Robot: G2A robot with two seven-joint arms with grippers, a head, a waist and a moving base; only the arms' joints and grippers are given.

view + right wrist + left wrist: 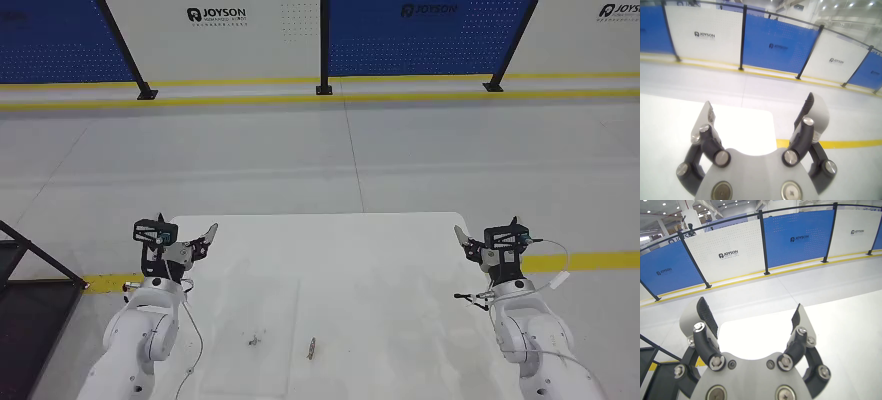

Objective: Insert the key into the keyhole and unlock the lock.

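Two small objects lie on the white table [400, 270] near its front middle. One is a tiny grey metal piece [254, 341], the other a slim brownish piece [311, 348]. They are too small to tell which is the key and which the lock. My left gripper [198, 243] [750, 306] hangs open over the table's far left corner, nothing between its fingers. Over the far right corner my right gripper [472, 245] [759, 100] is open too and holds nothing. Both grippers are far from the two objects.
A black metal frame [25, 265] stands off the table's left side. Beyond the table lie grey floor, yellow floor lines [300, 98] and a fence of blue and white panels [420, 35]. A faint rectangular sheet [270, 330] lies flat on the table under the grey piece.
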